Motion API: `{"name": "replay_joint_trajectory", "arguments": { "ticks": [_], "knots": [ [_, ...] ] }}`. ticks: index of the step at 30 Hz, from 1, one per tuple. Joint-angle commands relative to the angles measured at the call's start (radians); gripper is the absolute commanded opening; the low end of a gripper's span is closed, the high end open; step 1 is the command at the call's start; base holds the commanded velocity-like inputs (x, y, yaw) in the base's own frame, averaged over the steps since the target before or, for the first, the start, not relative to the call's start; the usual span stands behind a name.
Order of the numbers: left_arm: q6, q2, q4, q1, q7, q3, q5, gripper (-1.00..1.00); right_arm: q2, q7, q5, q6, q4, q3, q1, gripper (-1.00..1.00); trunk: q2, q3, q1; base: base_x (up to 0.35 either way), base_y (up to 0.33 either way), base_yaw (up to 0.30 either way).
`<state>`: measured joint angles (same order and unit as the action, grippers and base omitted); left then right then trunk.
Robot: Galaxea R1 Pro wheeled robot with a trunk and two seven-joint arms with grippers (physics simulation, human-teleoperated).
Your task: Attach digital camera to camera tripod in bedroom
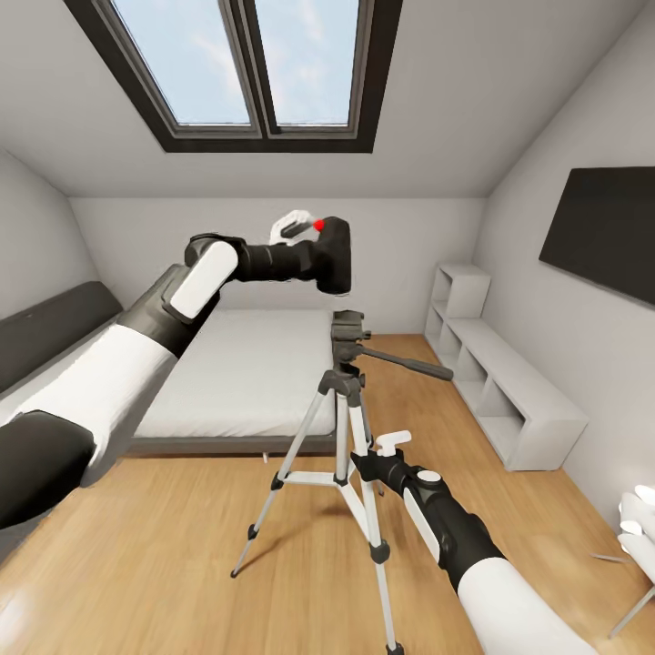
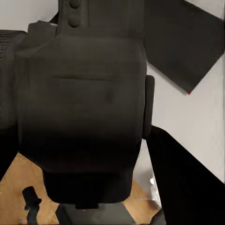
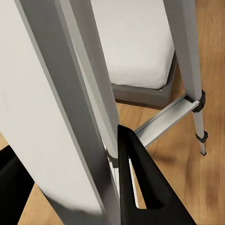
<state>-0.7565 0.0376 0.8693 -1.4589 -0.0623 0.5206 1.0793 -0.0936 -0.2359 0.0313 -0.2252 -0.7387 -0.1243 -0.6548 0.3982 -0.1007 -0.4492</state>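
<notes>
My left gripper [image 1: 314, 244] is shut on the digital camera [image 1: 335, 255], a black box with a red button [image 1: 319, 224] on top. I hold it in the air just above the dark grey head [image 1: 347, 326] of the camera tripod [image 1: 346, 400], with a small gap between them. In the left wrist view the camera body [image 2: 79, 112] looms large over the tripod head [image 2: 93, 213]. The tripod stands on the wood floor before the bed, its pan handle [image 1: 409, 361] pointing right. My right gripper [image 1: 368, 462] is shut on a silver tripod leg [image 3: 56, 117], a black finger [image 3: 140, 187] beside it.
The grey bed with white mattress [image 1: 236, 364] lies behind the tripod. A low white shelf unit [image 1: 509, 391] runs along the right wall under a dark panel [image 1: 605, 227]. A skylight [image 1: 264, 64] is overhead. A white object on thin legs [image 1: 637, 532] stands at the right edge.
</notes>
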Motion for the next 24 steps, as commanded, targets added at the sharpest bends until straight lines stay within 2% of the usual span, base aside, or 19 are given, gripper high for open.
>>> {"name": "replay_joint_trajectory", "arguments": {
  "ticks": [1,2,7,9,10,12,13,20,24],
  "knots": [
    [0.025,0.076,0.005,-0.001,-0.047,0.004,-0.004,-1.0,0.0,-0.003,-0.004,-0.008,0.001,0.002,0.0,-1.0,0.002,-0.003,-0.001,0.0,0.0,0.0],
    [0.029,0.103,0.023,-0.001,-0.053,0.006,-0.006,-1.0,0.0,-0.002,-0.004,-0.007,0.001,0.002,0.0,-1.0,0.002,-0.003,-0.001,0.0,0.0,0.0],
    [0.024,0.12,0.067,-0.001,-0.038,0.012,-0.024,-1.0,0.0,-0.002,-0.004,-0.007,0.001,0.002,0.0,-1.0,0.002,-0.003,-0.001,0.0,0.0,0.0],
    [0.017,0.129,0.08,-0.001,-0.038,0.015,-0.057,-1.0,0.0,-0.002,-0.004,-0.006,0.001,0.002,0.0,-1.0,0.002,-0.003,-0.001,0.021,0.0,0.0],
    [0.014,0.136,0.094,-0.001,-0.045,0.021,-0.086,-1.0,0.0,-0.002,-0.004,-0.006,0.001,0.002,0.0,-1.0,0.002,-0.003,-0.001,0.093,0.0,0.0],
    [0.012,0.14,0.104,-0.001,-0.055,0.028,-0.102,-1.0,0.0,-0.002,-0.004,-0.006,0.001,0.002,0.0,-1.0,0.002,-0.003,-0.001,0.111,0.0,0.0],
    [0.009,0.149,0.132,-0.001,-0.082,0.04,-0.12,-1.0,0.0,-0.002,-0.004,-0.006,0.001,0.002,0.0,-1.0,0.002,-0.003,-0.001,0.139,0.0,0.0],
    [0.006,0.187,0.208,-0.001,-0.118,0.047,-0.132,-1.0,0.0,-0.002,-0.004,-0.006,0.001,0.002,0.0,-1.0,0.002,-0.003,-0.001,0.057,0.0,0.0],
    [0.004,0.195,0.246,-0.001,-0.121,0.047,-0.132,-1.0,0.0,-0.002,-0.004,-0.006,0.001,0.002,0.0,-1.0,0.002,-0.003,-0.001,0.006,0.0,0.0]
  ]
}}
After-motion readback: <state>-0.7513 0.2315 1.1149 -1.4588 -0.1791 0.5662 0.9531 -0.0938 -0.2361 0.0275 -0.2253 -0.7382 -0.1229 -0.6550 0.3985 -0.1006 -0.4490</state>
